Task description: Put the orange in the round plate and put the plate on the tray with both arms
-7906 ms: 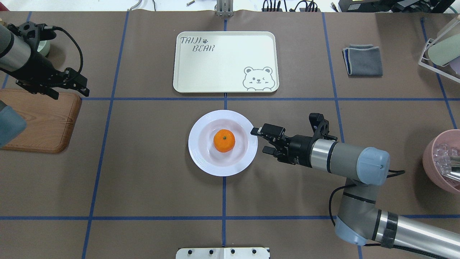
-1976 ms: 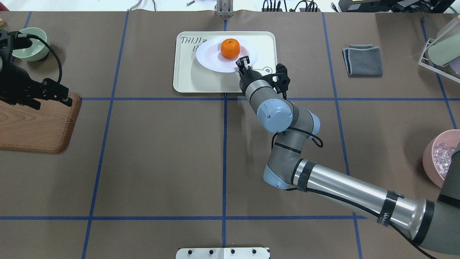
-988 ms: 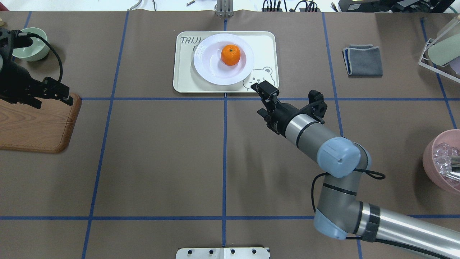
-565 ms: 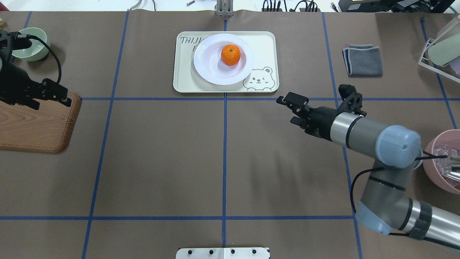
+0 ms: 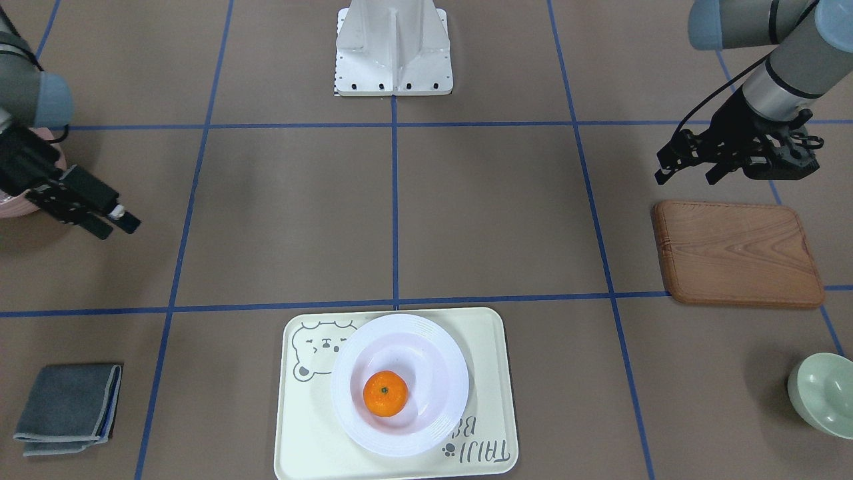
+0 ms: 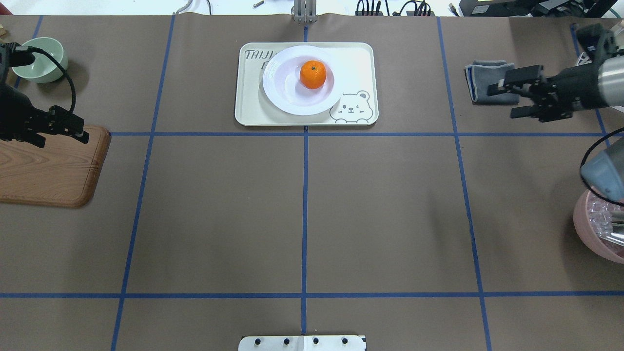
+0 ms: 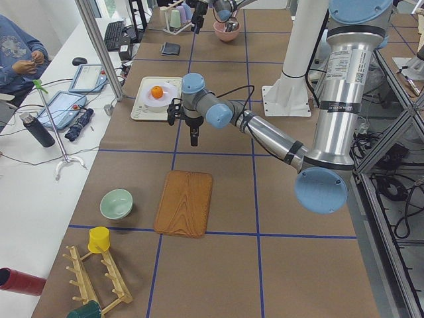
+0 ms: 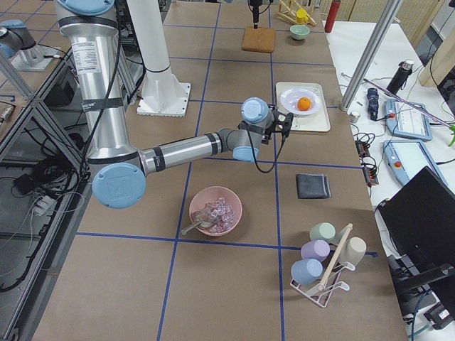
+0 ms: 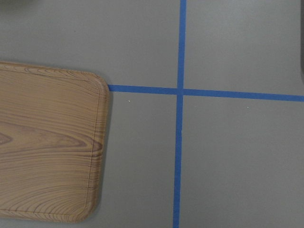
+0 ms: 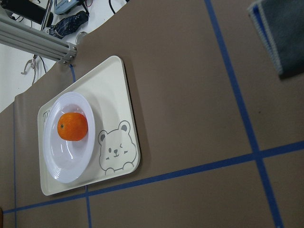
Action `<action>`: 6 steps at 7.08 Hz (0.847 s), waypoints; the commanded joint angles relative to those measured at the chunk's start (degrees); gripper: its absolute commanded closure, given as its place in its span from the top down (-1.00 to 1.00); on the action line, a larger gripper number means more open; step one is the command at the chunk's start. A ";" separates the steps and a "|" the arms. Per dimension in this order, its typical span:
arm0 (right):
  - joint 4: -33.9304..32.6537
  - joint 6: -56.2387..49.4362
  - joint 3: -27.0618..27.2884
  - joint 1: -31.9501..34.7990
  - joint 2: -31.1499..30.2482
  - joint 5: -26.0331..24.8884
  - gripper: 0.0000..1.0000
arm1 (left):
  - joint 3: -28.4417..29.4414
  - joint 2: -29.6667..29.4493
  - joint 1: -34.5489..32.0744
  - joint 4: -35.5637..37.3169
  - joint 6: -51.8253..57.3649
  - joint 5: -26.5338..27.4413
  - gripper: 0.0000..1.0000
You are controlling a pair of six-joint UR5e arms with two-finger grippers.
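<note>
The orange (image 6: 312, 74) (image 5: 385, 393) (image 10: 72, 127) lies in the round plate (image 6: 279, 97) (image 5: 440, 347) (image 10: 61, 164), a little off its centre. The plate rests flat on the tray (image 6: 253, 109) (image 5: 293, 427) (image 10: 118, 95) at the table's far middle, covering part of the lettering. My right gripper (image 6: 500, 102) (image 5: 120, 229) hangs open and empty far to the right, beside the grey cloth. My left gripper (image 6: 63, 140) (image 5: 683, 180) is open and empty at the far left, above the wooden board's edge. Neither touches the plate.
A brown wooden board (image 6: 48, 165) (image 9: 47, 152) lies at the left, with a pale green bowl (image 6: 39, 58) behind it. A folded grey cloth (image 6: 487, 73) (image 10: 285, 33) lies back right, and a pink bowl (image 6: 592, 234) of clear pieces stands at the right edge.
The plate with the orange went from the table's middle onto the tray. My right gripper let go of its rim and swung away to the right. The left gripper drifted slightly left.
</note>
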 commanded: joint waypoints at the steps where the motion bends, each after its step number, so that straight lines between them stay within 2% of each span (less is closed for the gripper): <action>1: -0.06 -13.57 -5.93 7.86 -0.84 6.73 1.00 | 0.32 1.77 -2.81 0.05 6.32 0.47 0.97; 2: -2.06 -17.18 -6.03 8.66 -1.63 6.74 1.00 | 0.58 2.83 -4.57 0.14 10.11 0.47 0.97; 6: -17.25 -41.25 -5.95 12.35 -2.78 5.42 1.00 | 2.52 6.88 -11.87 0.14 26.03 0.99 0.97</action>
